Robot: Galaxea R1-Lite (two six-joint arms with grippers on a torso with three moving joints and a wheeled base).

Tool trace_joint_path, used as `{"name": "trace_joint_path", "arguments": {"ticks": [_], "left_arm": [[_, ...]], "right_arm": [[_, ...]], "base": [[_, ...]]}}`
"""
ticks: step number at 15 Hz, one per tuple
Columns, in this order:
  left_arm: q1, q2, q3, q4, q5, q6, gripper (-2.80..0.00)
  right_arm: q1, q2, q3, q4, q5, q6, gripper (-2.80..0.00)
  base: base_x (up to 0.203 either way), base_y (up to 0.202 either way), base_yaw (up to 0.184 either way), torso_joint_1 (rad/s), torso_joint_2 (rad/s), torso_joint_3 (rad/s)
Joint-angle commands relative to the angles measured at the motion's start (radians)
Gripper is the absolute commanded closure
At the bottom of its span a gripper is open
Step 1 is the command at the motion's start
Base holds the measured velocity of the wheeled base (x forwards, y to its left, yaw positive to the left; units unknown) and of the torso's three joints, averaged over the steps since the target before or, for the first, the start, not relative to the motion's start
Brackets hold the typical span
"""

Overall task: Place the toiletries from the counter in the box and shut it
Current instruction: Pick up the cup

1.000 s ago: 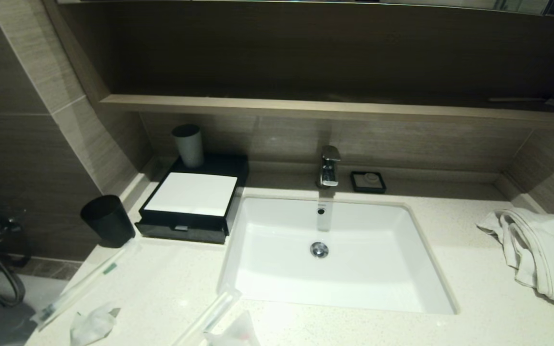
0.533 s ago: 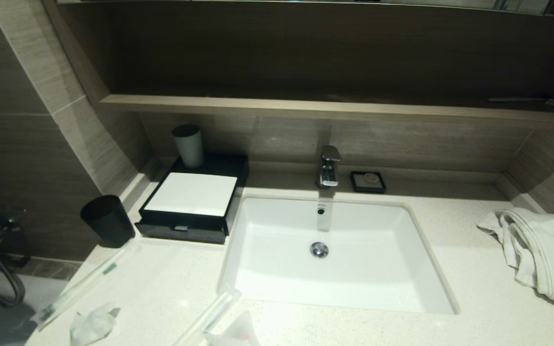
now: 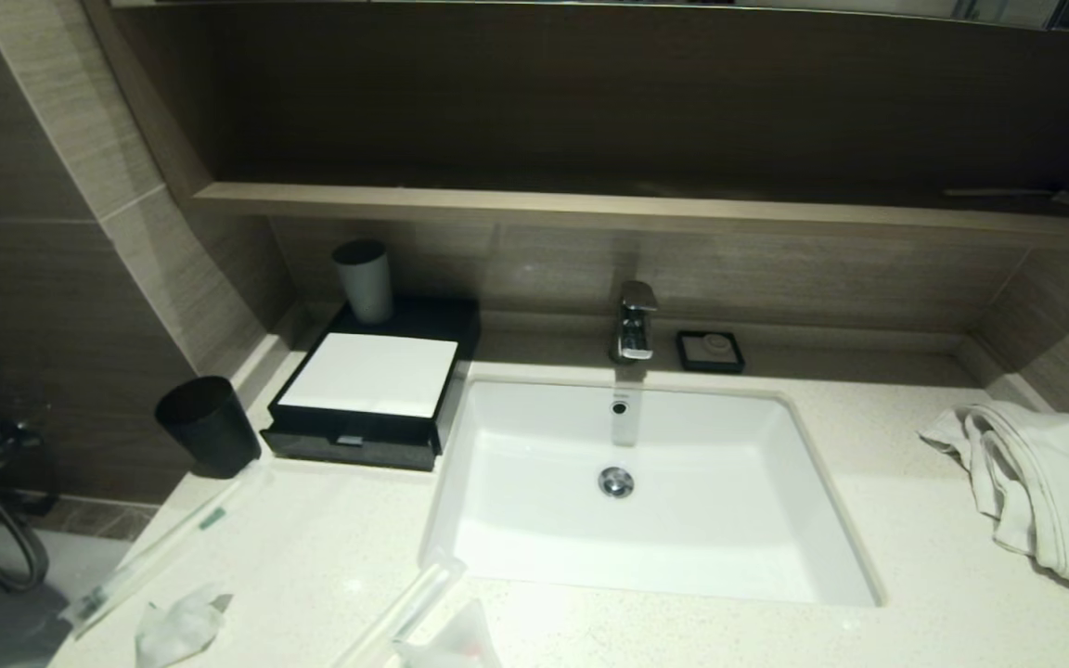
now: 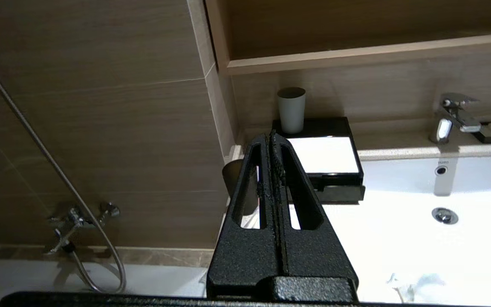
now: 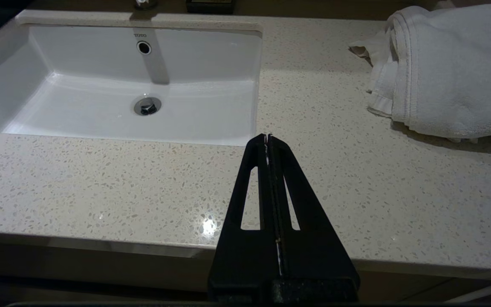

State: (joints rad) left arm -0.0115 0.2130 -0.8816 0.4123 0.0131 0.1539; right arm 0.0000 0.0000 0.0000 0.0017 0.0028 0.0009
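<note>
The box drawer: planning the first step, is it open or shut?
Nearly shut: the box has its drawer front sticking out only slightly.

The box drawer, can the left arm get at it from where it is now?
Probably yes. The left claw, shut and empty, points toward the box, whose drawer faces the front with bare counter before it. The black cup beside it is the only nearby obstacle.

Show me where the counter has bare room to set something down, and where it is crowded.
Bare: the counter between sink and towel, and the strip before the sink. Crowded: the left front corner, with wrapped sticks and packets, the box and black cup behind.
</note>
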Motion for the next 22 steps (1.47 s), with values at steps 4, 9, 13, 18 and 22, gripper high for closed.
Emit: {"name": "trace_joint_path", "arguments": {"ticks": [4, 9, 13, 18, 22], "left_arm": [[-0.002, 0.366, -0.043, -0.041, 0.035, -0.036, 0.00], [-0.001, 0.510, 0.094, -0.106, 0.061, -0.041, 0.00], [0.001, 0.613, 0.105, -0.138, 0.064, -0.048, 0.00], [0.004, 0.784, 0.096, -0.167, 0.081, -0.069, 0.00], [0.012, 0.930, 0.088, -0.245, 0.123, -0.069, 0.00]], "right_arm": [[0.000, 0.000, 0.000, 0.000, 0.000, 0.001, 0.00], [0.000, 0.000, 0.000, 0.000, 0.000, 0.001, 0.00], [0.000, 0.000, 0.000, 0.000, 0.000, 0.001, 0.00], [0.000, 0.000, 0.000, 0.000, 0.000, 0.001, 0.00], [0.000, 0.000, 0.000, 0.000, 0.000, 0.001, 0.00]], "base": [[0.000, 0.000, 0.000, 0.000, 0.00, 0.000], [0.000, 0.000, 0.000, 0.000, 0.00, 0.000], [0.000, 0.000, 0.000, 0.000, 0.00, 0.000], [0.000, 0.000, 0.000, 0.000, 0.00, 0.000], [0.000, 0.000, 0.000, 0.000, 0.00, 0.000]]}}
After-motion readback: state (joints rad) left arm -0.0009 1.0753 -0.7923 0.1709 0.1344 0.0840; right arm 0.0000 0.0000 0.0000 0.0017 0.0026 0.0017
